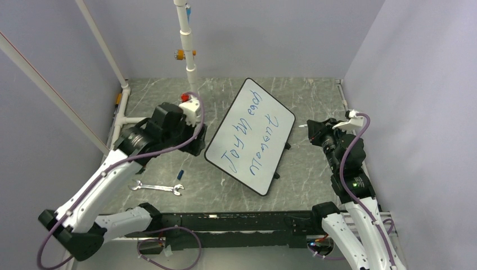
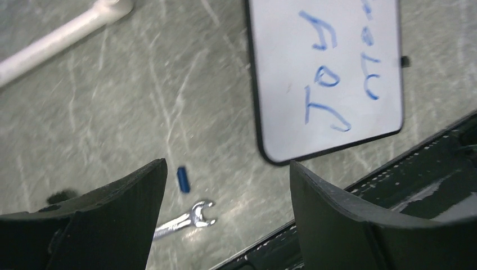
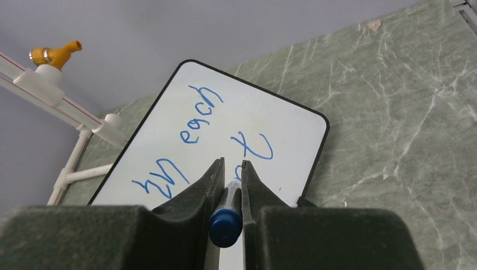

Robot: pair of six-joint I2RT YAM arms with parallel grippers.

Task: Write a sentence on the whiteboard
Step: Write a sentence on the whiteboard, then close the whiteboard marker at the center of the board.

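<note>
While the whiteboard point(image 1: 251, 136) lies skewed at the middle of the tabletop point(image 1: 315, 166) with the sentence point(image 1: 233, 152) "Joy in each moment" in blue, left tool point(image 2: 228, 169) hangs apart, empty, left of it; right tool point(image 3: 232, 163) clamped on marker point(image 3: 226, 225) toward right edge; wrench point(image 1: 157, 187), blue cap point(image 1: 180, 174) toward near-left corner

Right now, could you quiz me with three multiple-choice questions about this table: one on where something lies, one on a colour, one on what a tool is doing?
1. Where is the wrench?
A) on the table, left of the whiteboard
B) on the board
C) in a tool

2. What colour is the sentence?
A) red
B) blue
C) black

3. The right tool is:
A) wide open
B) hidden
C) shut on a marker

Answers:
1 A, it lies on the tabletop beside the board.
2 B, the strokes are blue.
3 C, its fingers pinch the marker.
</note>
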